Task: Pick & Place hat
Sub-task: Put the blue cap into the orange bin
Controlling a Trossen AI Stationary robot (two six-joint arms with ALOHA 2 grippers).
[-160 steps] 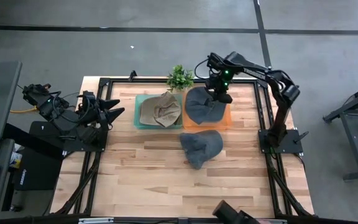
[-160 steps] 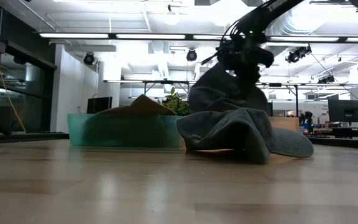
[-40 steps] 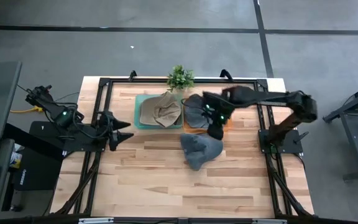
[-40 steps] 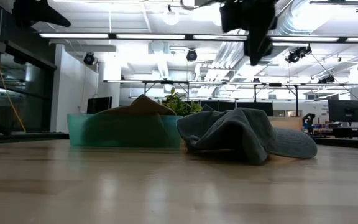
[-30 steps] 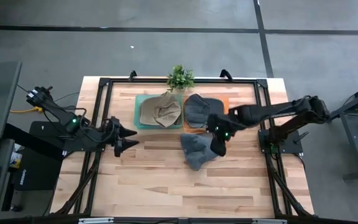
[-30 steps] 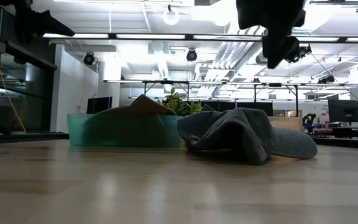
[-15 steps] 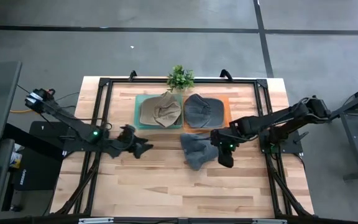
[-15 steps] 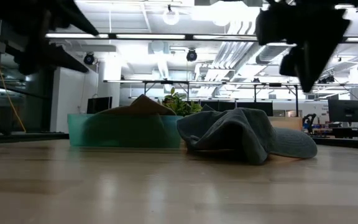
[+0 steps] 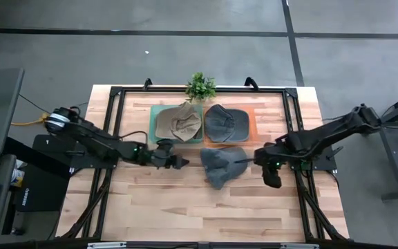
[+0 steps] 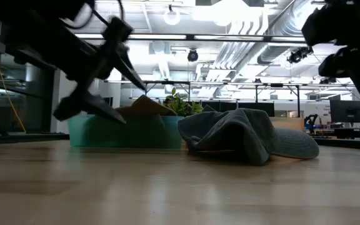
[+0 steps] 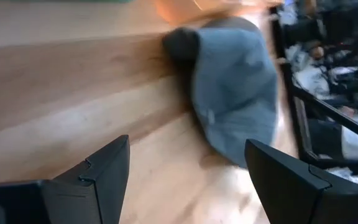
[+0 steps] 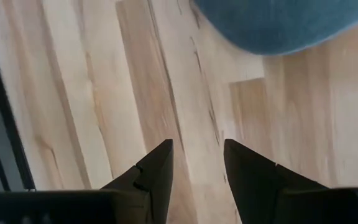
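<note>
One soft gray hat on the counter

One floppy gray hat [image 9: 223,164] lies crumpled on the wooden counter [image 9: 185,200], just below two trays. The left hand [image 9: 177,162] is spread wide beside it, holding nothing. The right hand [image 9: 273,181] hangs near its other side, fingers parted and empty.

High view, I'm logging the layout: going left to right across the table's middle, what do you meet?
Left end effector → grey hat on the table → right end effector.
</note>
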